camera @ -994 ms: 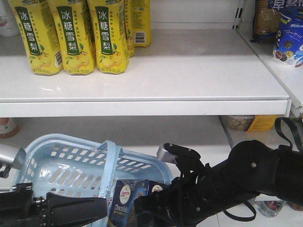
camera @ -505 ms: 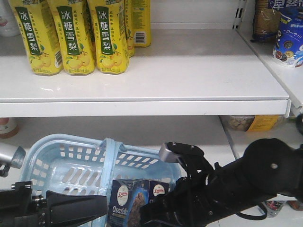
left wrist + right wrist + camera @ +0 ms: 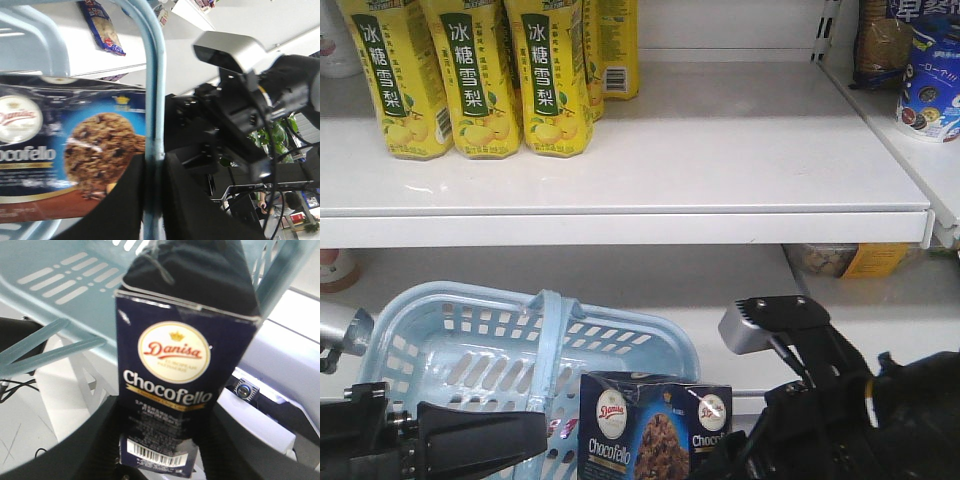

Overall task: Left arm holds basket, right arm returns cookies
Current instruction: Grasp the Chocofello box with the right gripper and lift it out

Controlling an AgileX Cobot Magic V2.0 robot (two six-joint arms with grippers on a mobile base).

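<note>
Left gripper [image 3: 153,170]: clamping tight on handle [image 3: 156,90] of blue basket [image 3: 470,340], holding it below white shelf [image 3: 720,170].
Right gripper [image 3: 165,450]: gripping cookie box [image 3: 655,430] by both sides; box standing upright at basket's near right end.
Yellow drink cartons [image 3: 475,80]: standing far left on shelf.

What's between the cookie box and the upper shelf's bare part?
The blue basket's far rim, and the lower shelf behind it. The cookie box hangs below the front edge of the upper shelf, which is bare right of the yellow cartons.
</note>
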